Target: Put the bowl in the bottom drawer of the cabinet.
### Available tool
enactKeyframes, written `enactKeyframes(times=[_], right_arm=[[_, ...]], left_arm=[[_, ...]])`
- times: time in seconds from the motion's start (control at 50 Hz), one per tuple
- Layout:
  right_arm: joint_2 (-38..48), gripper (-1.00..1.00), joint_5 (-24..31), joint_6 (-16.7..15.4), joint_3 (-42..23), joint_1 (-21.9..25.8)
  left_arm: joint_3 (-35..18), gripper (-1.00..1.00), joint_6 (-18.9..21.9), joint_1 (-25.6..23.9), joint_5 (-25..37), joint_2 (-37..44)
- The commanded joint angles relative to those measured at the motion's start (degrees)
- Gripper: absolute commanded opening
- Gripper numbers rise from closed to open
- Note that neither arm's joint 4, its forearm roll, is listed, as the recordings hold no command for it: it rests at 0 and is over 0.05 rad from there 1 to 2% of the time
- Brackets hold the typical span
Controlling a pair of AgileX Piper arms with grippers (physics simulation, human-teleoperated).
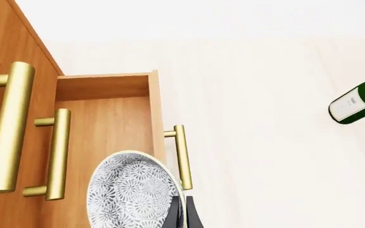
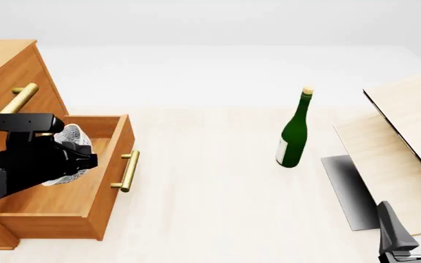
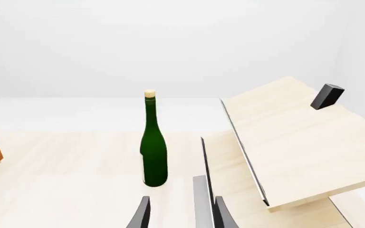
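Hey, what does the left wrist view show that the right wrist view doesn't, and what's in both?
Only the left wrist view: the small speckled white-grey bowl gripped at its rim by the left gripper, over the open orange-brown wooden bottom drawer, with the brass bar handles of the upper drawers alongside.

Only the right wrist view: the pale wooden boards, a small black block on the upper one, and the right gripper, open and empty.

Both: the green wine bottle and the pale tabletop.

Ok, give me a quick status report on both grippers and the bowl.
Left gripper shut on the bowl, held over the open bottom drawer. Right gripper open, idle near the pale boards. Wine bottle upright, clear of the drawer.
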Motion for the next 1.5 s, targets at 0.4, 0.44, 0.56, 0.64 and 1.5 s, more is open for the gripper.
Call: enactKeyframes(times=[0.4, 0.44, 0.56, 0.64, 1.5], right_arm=[[0.0, 1.0, 0.0, 0.0, 0.0, 0.0], [0.0, 1.0, 0.0, 0.0, 0.0, 0.0], [0.0, 1.0, 0.0, 0.0, 0.0, 0.0], [0.0, 1.0, 0.0, 0.0, 0.0, 0.0], [-0.1, 1.0, 0.0, 0.0, 0.0, 0.0]], left_arm=[[3.5, -1.0, -0.8, 2.1, -3.4, 2.1], [3.3, -1.0, -0.8, 2.5, -3.4, 2.4], [2.8, -1.0, -1.0, 2.1, -4.0, 4.0], [2.6, -1.0, -1.0, 1.9, -4.7, 5.1], [4.7, -1.0, 1.7, 7.0, -9.4, 10.5]])
